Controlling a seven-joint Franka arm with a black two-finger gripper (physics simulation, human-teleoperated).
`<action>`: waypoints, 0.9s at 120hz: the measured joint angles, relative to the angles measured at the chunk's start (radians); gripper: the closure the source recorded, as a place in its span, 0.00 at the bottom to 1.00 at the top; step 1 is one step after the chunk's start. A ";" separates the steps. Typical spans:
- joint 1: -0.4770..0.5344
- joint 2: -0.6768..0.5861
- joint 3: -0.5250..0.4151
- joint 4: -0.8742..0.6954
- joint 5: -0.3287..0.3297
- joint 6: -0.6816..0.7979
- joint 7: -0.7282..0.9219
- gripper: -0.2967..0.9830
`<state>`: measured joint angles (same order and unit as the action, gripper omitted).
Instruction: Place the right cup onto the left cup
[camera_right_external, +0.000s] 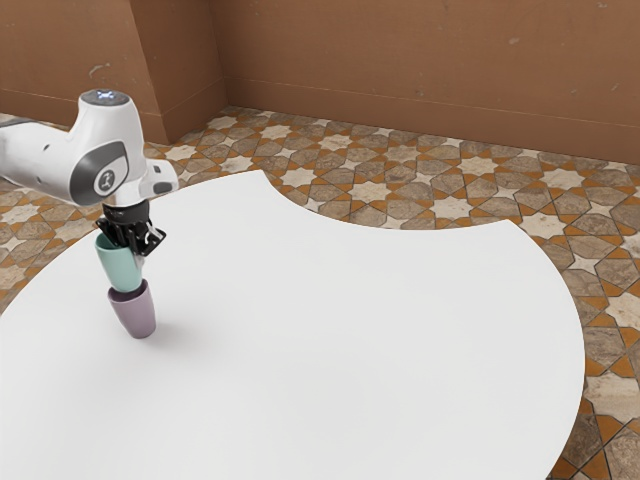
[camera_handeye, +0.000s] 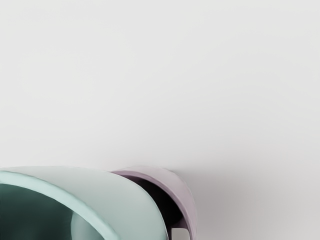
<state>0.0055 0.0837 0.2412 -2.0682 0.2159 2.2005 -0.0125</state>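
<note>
Table (camera_right_external: 350, 330): smooth, matt, you see.
Teal cup (camera_right_external: 121, 267) above table: smooth, satiny.
Mauve cup (camera_right_external: 136, 314) on table: smooth, satiny.
Floor (camera_right_external: 400, 175) below table: stone-like tile to you.

2 cups total: 1 teal cup (camera_right_external: 121, 268), 1 purple cup (camera_right_external: 136, 314). Same 2 in both views, counted once. 1 table (camera_right_external: 350, 330). 1 arm (camera_right_external: 45, 160). 1 gripper (camera_right_external: 134, 242). 1 floor (camera_right_external: 440, 182).
</note>
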 joint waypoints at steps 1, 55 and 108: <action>0.000 0.001 0.000 0.000 0.000 0.001 0.000 0.83; -0.001 0.029 -0.001 -0.005 -0.003 0.022 -0.007 0.85; -0.001 0.044 -0.005 -0.008 -0.020 0.027 -0.004 0.61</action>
<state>0.0041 0.1272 0.2363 -2.0759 0.1963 2.2271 -0.0169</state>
